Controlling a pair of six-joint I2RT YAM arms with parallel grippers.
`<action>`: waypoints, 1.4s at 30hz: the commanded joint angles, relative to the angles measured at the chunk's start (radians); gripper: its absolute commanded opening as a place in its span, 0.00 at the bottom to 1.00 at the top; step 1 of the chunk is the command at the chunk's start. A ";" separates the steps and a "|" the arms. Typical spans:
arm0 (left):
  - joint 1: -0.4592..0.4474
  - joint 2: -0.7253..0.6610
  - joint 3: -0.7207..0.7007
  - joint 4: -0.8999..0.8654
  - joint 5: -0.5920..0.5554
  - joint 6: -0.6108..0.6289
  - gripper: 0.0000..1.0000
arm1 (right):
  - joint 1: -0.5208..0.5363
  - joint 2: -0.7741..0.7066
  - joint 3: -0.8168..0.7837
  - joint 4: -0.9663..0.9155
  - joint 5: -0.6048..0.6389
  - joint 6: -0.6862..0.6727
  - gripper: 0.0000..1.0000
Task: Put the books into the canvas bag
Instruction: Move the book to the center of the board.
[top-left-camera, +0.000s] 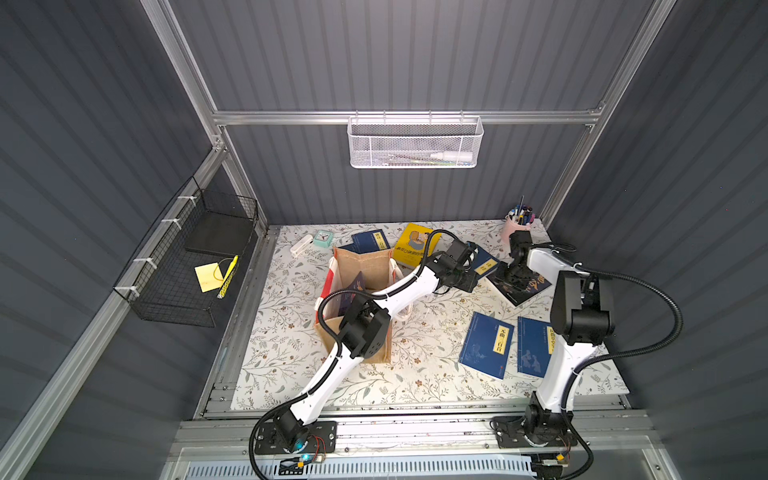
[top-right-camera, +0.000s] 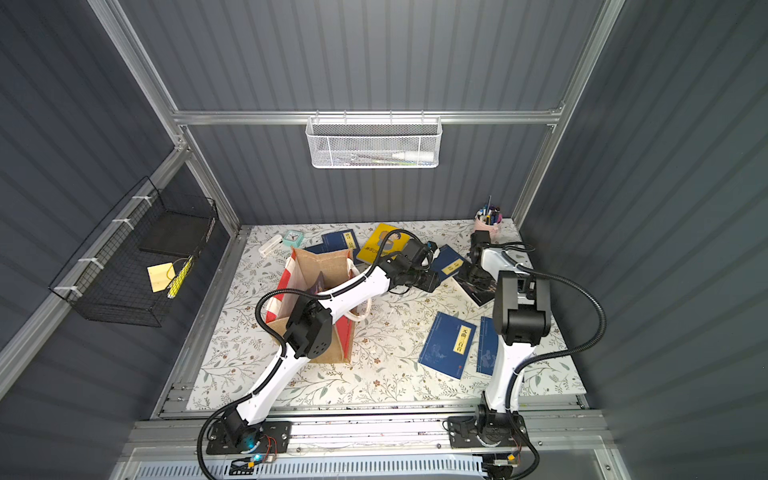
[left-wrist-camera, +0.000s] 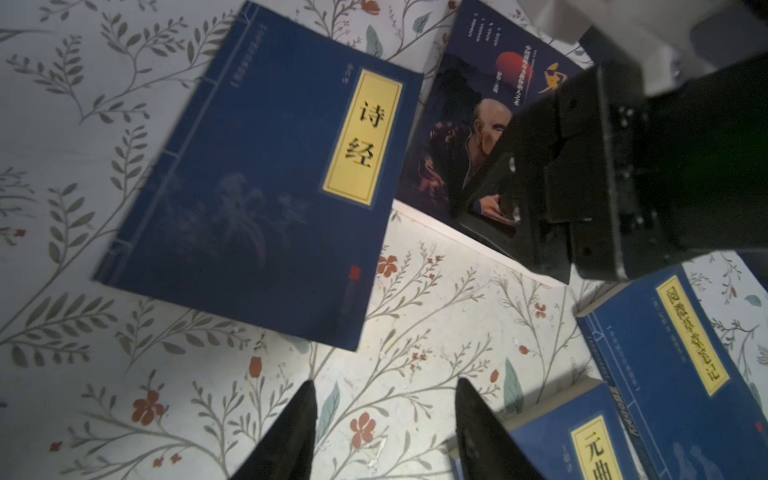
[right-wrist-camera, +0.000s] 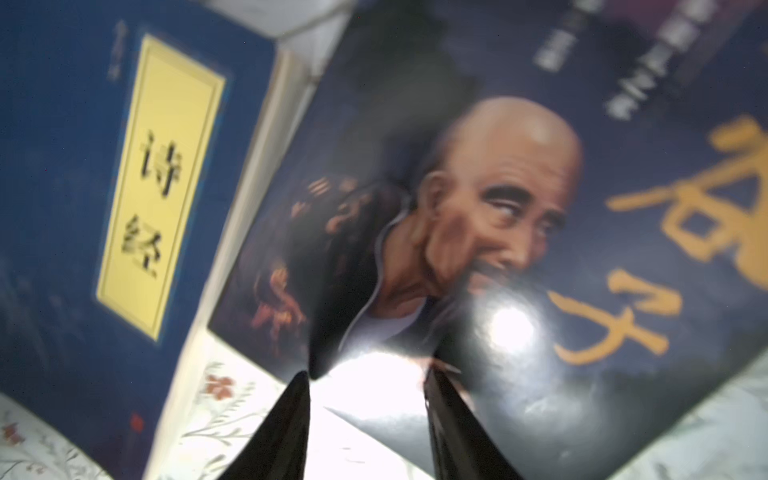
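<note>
Reaching across the canvas bag (top-left-camera: 361, 266), which stands left of centre on the tabletop (top-left-camera: 286, 332) with at least one book (top-left-camera: 356, 286) inside, the left gripper (left-wrist-camera: 384, 386) hovers empty, jaws apart. Far right, the right gripper (right-wrist-camera: 368, 374) points down, straddling the edge of a dark book (right-wrist-camera: 498, 208); whether it grips cannot be told. At least six books (top-left-camera: 486, 345), a yellow book (top-left-camera: 411, 245) among them, lie outside.

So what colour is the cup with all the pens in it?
Pink. The cup shows best in a top view, at the table's far corner.

The navy book (left-wrist-camera: 257, 199) is labelled "诗经", a second navy book (top-left-camera: 486, 345) "元曲三百首"
</note>
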 joint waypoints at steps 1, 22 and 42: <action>0.014 -0.057 -0.046 0.005 0.007 -0.005 0.54 | 0.055 0.074 -0.017 -0.074 -0.092 -0.016 0.46; 0.094 -0.296 -0.386 0.113 -0.037 -0.055 0.58 | 0.352 -0.183 -0.344 -0.022 -0.172 0.072 0.39; 0.087 -0.138 -0.279 -0.026 0.128 0.007 0.65 | 0.124 -0.528 -0.607 0.013 -0.266 0.228 0.78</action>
